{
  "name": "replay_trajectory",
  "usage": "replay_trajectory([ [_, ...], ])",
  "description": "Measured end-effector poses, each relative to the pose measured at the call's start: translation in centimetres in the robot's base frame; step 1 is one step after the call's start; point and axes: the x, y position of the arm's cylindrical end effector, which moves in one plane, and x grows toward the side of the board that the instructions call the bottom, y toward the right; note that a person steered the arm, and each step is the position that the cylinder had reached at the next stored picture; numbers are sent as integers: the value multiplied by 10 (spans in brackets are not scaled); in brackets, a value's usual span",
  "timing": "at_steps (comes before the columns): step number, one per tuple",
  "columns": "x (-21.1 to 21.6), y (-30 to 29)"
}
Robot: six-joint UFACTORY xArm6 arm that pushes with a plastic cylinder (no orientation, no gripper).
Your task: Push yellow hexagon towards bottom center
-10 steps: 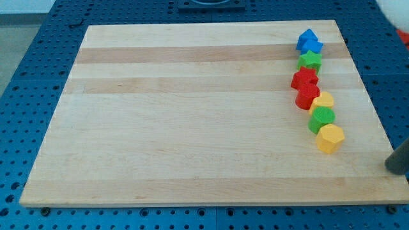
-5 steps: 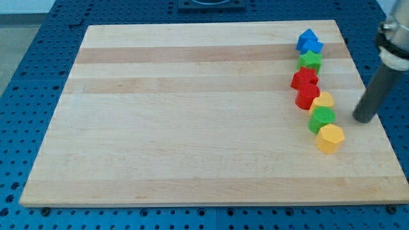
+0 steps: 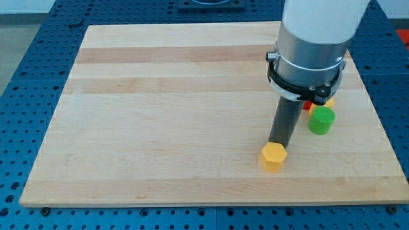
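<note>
The yellow hexagon [image 3: 273,157] lies on the wooden board [image 3: 160,115] near the view's bottom, right of centre. My tip [image 3: 278,143] touches its upper edge, just above and slightly right of it. The rod rises into the arm's large grey body [image 3: 312,45], which hides most of the block row at the view's right. A green round block [image 3: 321,120] sits to the right of the rod. Slivers of a red block [image 3: 307,106] and another yellow block [image 3: 329,102] peek out under the arm.
The board rests on a blue perforated table [image 3: 38,64]. The board's bottom edge runs a short way below the yellow hexagon. The blue, green star and other red blocks are hidden behind the arm.
My tip swept from the right edge of the board to the left and down. The yellow hexagon has moved left and down, away from the block row.
</note>
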Motion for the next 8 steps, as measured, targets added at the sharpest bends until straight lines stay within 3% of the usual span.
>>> replay_trajectory([
  [2, 25, 68],
  [3, 35, 38],
  [5, -35, -90],
  [6, -34, -88],
  [8, -1, -11],
])
